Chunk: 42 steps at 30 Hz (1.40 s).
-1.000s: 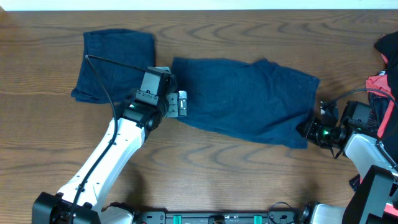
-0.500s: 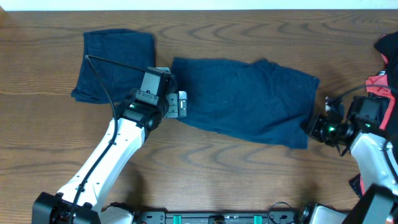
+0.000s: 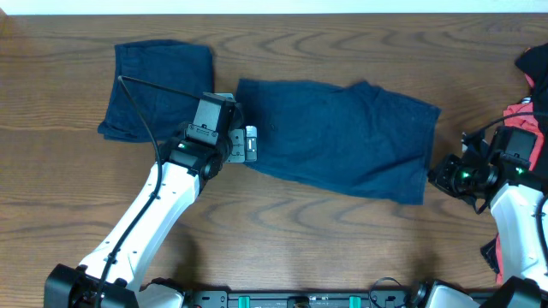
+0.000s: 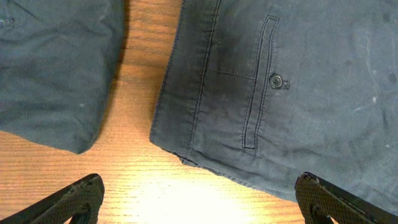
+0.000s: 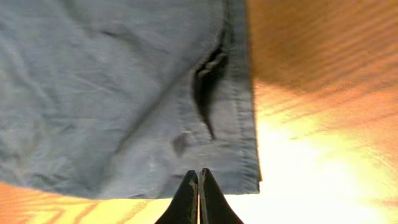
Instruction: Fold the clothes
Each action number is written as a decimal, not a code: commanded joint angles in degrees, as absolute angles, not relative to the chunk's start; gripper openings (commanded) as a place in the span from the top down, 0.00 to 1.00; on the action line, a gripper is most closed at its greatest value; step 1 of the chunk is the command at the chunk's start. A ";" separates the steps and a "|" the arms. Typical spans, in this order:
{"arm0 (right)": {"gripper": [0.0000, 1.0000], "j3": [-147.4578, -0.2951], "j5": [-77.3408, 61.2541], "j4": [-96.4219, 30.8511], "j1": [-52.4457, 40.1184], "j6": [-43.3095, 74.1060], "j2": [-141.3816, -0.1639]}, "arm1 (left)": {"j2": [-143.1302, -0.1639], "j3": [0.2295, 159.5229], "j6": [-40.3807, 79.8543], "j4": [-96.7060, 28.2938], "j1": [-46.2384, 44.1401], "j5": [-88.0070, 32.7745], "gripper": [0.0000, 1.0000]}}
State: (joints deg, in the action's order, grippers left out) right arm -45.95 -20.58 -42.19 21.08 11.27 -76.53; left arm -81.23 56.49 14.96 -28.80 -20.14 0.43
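Brown wood makes up the worktop (image 3: 342,257), and a thin white strip runs along its far edge. The shorts (image 3: 334,137) lie spread out flat in the middle of it. They are dark blue and much bigger than the fingers. They stretch from near the left arm (image 3: 154,214) almost to the right arm (image 3: 514,222).

A folded blue cloth (image 3: 158,85) lies at the far left, just beside the shorts but not touching them. A bare strip of wood shows between the two. A red and black cloth (image 3: 533,103) sits at the right edge, well apart from the shorts.

The left fingers (image 4: 74,199) are spread wide with nothing between them. They hang over the worktop at the left end of the shorts, where the waistband is. In the left wrist view you can see a long pocket slit (image 4: 258,87) there, with a small button (image 4: 275,79) next to it.

The right fingers (image 5: 199,196) are pressed tight together and hold nothing. From above they sit just beside the right end of the shorts, near its front corner. In the right wrist view their tips show at the stitched hem of the shorts. They do not touch the cloth.
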 commanded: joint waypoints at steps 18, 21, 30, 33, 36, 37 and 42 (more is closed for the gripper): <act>0.62 -42.72 -38.20 -26.24 20.53 -1.48 -94.85 | -81.58 55.72 14.44 -29.10 -20.16 1.08 0.01; 0.61 -42.72 -39.35 -25.69 20.58 -3.05 -94.72 | -81.58 55.72 14.41 -29.12 -20.16 1.10 0.01; 0.65 -43.31 -37.47 -28.99 22.11 -1.58 -90.59 | -81.58 55.72 14.44 -29.10 -20.16 1.10 0.01; 0.65 -44.27 -37.50 -31.51 24.18 -0.86 -85.89 | -81.58 55.72 14.44 -29.10 -20.16 1.08 0.01; 0.65 -44.27 -37.43 -33.30 24.80 -0.23 -81.87 | -81.58 55.72 14.44 -29.08 -20.16 1.08 0.01; 0.65 -44.27 -37.08 -34.15 24.69 -0.12 -80.95 | -81.58 55.72 14.44 -29.08 -20.16 1.08 0.01; 0.63 -44.18 -31.75 -36.47 24.67 1.87 -80.66 | -81.58 55.72 14.44 -29.08 -20.16 1.10 0.01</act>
